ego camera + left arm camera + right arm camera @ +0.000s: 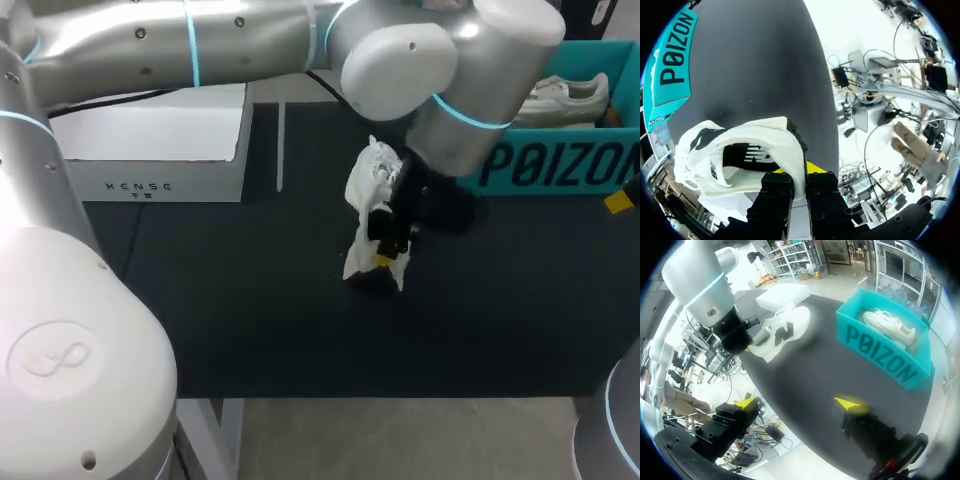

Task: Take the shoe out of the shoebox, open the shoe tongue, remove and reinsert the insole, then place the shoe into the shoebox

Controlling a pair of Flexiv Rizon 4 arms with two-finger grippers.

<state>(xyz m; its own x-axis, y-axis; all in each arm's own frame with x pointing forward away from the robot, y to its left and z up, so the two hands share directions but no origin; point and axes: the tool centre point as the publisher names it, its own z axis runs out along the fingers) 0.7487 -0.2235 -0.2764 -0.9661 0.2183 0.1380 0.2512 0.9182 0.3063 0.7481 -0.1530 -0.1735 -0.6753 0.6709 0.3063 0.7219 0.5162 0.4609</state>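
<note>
A white shoe (372, 190) with black markings hangs over the middle of the black table mat. My left gripper (385, 250), reaching across from the left, is shut on its heel end. In the left wrist view the heel collar of the shoe (750, 155) sits pinched in the left gripper (800, 172), and the dark inside of the shoe faces the camera. My right gripper (799, 403) stands open and empty at the table's right side, well short of the shoe (782, 332). One of its yellow tips (618, 201) shows in the head view.
A teal open shoebox (560, 165) stands at the back right with a second pale shoe (565, 100) inside; the right wrist view shows this shoebox (885, 352) too. A white box (160, 150) sits at the back left. A thin white strip (281, 145) hangs from my left arm.
</note>
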